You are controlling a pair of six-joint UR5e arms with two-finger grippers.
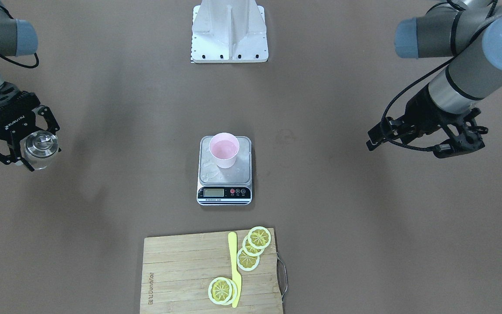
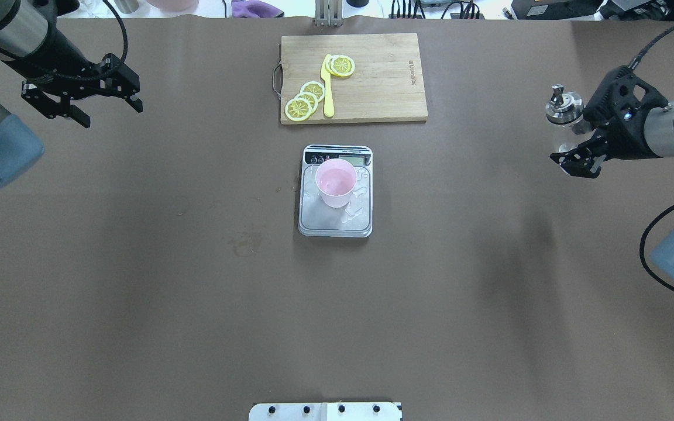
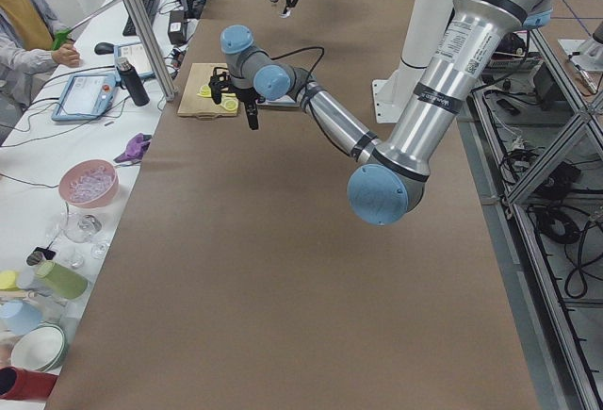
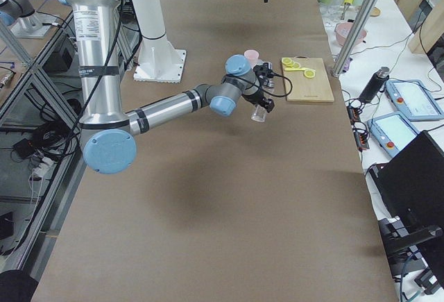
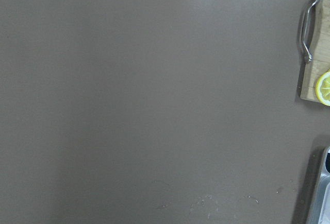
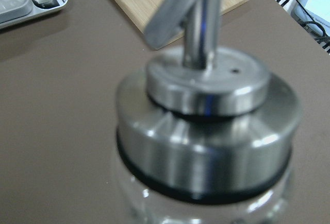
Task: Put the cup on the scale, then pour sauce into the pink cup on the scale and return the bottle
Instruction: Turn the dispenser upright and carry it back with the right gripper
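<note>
The pale pink cup (image 1: 224, 149) stands upright on the scale's (image 1: 225, 183) silvery platform, toward its back, also in the overhead view (image 2: 335, 181); wet marks show on the platform (image 2: 337, 225). My right gripper (image 1: 37, 149) is shut on the clear glass bottle (image 1: 40, 144), held upright far out to the robot's right (image 2: 562, 114). Its silver pourer cap fills the right wrist view (image 6: 206, 116). My left gripper (image 2: 112, 115) is open and empty, hanging over the table far to the robot's left (image 1: 405, 148).
A wooden cutting board (image 2: 384, 76) with lemon slices (image 2: 305, 99) and a yellow knife (image 2: 327, 88) lies beyond the scale. The board's metal handle (image 5: 308, 28) shows in the left wrist view. The robot's white base (image 1: 229, 35) stands at the table's near edge.
</note>
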